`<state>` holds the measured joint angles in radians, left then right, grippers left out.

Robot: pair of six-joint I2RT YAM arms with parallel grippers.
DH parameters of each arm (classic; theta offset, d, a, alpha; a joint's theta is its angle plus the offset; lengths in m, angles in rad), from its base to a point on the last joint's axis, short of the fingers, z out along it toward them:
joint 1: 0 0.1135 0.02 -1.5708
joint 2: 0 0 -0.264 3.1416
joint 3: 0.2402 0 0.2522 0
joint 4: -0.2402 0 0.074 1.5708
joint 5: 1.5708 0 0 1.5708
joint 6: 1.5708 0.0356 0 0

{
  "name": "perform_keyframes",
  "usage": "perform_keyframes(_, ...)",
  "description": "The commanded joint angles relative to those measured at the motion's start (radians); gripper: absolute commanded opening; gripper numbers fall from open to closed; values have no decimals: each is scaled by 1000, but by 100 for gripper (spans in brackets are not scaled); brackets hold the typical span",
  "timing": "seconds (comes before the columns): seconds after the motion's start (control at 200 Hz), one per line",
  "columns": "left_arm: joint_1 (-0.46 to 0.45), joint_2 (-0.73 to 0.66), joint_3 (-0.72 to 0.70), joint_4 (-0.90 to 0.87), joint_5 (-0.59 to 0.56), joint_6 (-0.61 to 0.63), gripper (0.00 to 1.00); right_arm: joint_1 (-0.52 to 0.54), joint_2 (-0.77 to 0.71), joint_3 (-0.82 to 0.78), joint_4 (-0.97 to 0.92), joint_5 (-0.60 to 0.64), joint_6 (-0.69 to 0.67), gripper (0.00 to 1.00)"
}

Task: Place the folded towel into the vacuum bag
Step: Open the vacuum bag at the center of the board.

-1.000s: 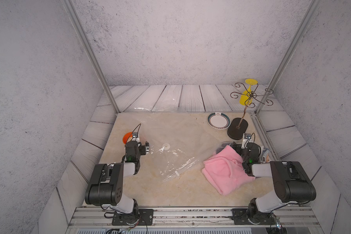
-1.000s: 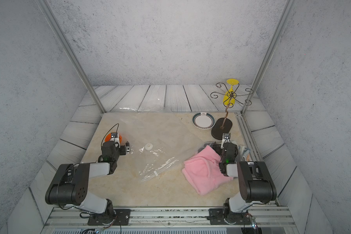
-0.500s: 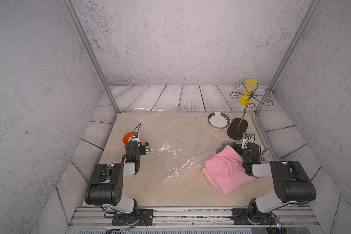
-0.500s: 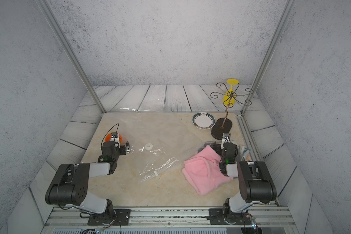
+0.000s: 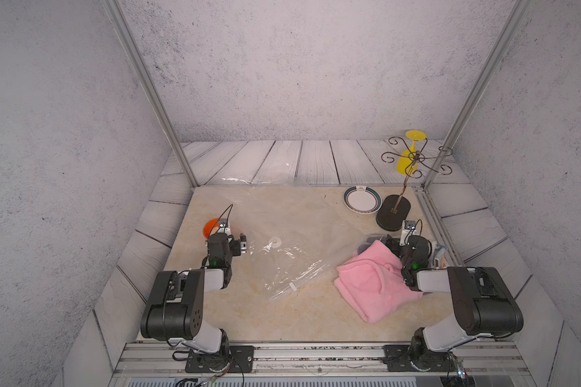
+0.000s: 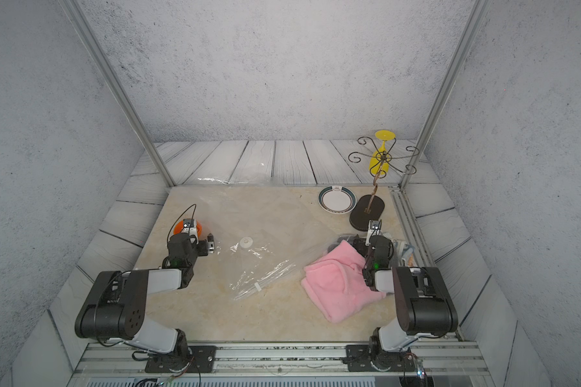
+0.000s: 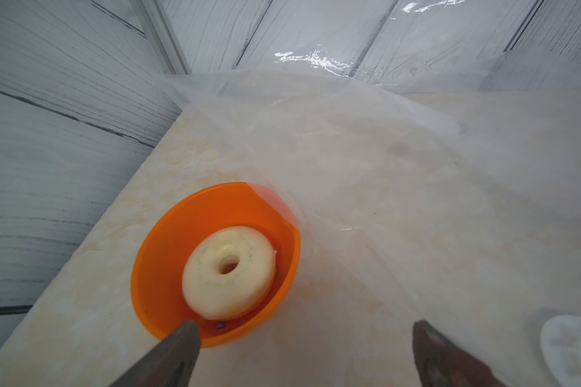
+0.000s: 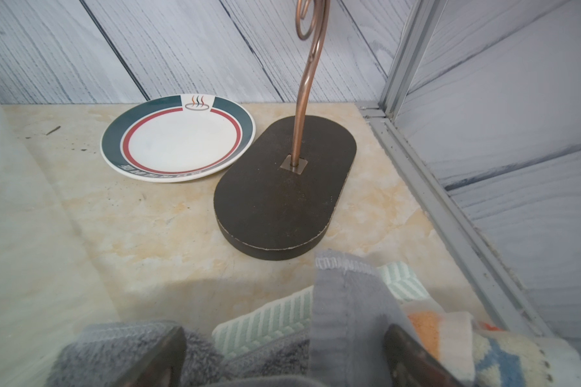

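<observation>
We take the pink towel (image 5: 369, 284) for the folded one. It lies near the tabletop's (image 5: 282, 321) right edge, towards the front, outside the vacuum bag (image 5: 296, 231). The right arm is far nearer it.

The right gripper (image 8: 284, 330) sits past the towel's far corner and points at the back right corner. The towel therefore lies behind the jaws, towards the front edge. The jaws stand wide over a grey cloth (image 8: 342, 301), with a fold between them that is not pinched.

The bag's zip edge, with its slider clip (image 5: 292, 286), runs slantwise from front centre towards the towel. The valve (image 5: 275, 240) is at mid-table.

The left gripper (image 7: 304, 323) is wide open and empty, between an orange bowl (image 7: 168, 254) and the valve.

The plate (image 8: 178, 144) shows a steaming-cup emblem. We cannot read its rim lettering.
</observation>
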<state>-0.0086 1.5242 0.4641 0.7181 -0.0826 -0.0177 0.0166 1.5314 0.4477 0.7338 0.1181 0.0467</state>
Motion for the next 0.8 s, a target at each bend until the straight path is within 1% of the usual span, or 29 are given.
perform_keyframes(0.0, 2, -56, 131, -204, -42, -12, 100, 6, -111, 122, -248, -43, -14, 82)
perform_keyframes(0.05, 4, -79, 240, -407, -57, -21, 100, 7, -152, 153, -305, -38, 17, 79)
perform_keyframes(0.065, 3, -82, 265, -445, -57, -12, 98, 8, -166, 156, -306, -34, 30, 77)
perform_keyframes(0.095, 4, -87, 293, -481, -65, -8, 97, 10, -189, 158, -297, -14, 66, 74)
perform_keyframes(0.15, 3, -113, 328, -521, -86, -47, 97, 11, -228, 151, -275, -2, 159, 72)
perform_keyframes(0.185, 4, -132, 347, -553, -119, -107, 96, 15, -249, 148, -261, 9, 231, 69)
perform_keyframes(0.225, 3, -144, 374, -603, -199, -198, 97, 23, -272, 158, -291, 35, 329, 69)
perform_keyframes(0.26, 3, -154, 413, -712, -264, -296, 98, 31, -289, 175, -333, 26, 395, 69)
perform_keyframes(0.285, 3, -162, 442, -794, -282, -351, 98, 43, -297, 192, -373, 31, 438, 68)
perform_keyframes(0.31, -1, -169, 464, -860, -284, -363, 99, 58, -304, 214, -428, 41, 478, 68)
perform_keyframes(0.345, -13, -181, 484, -905, -280, -370, 100, 80, -313, 249, -507, 41, 511, 69)
perform_keyframes(0.4, -50, -216, 497, -923, -213, -339, 100, 116, -326, 296, -611, 51, 544, 70)
perform_keyframes(0.465, -155, -244, 548, -980, -158, -273, 100, 152, -337, 335, -697, 51, 562, 70)
perform_keyframes(0.54, -344, -261, 588, -1037, -135, -161, 100, 167, -340, 384, -805, 32, 579, 71)
perform_keyframes(0.626, -555, -258, 595, -1075, -33, -33, 100, 174, -335, 445, -930, 22, 564, 72)
perform_keyframes(0.716, -769, -214, 585, -1125, 32, 111, 100, 172, -337, 494, -1021, 45, 558, 73)
perform_keyframes(0.746, -833, -187, 590, -1143, 30, 146, 100, 172, -337, 508, -1044, 54, 556, 74)
perform_keyframes(0.791, -905, -135, 597, -1156, 13, 188, 100, 173, -332, 531, -1064, 57, 539, 76)
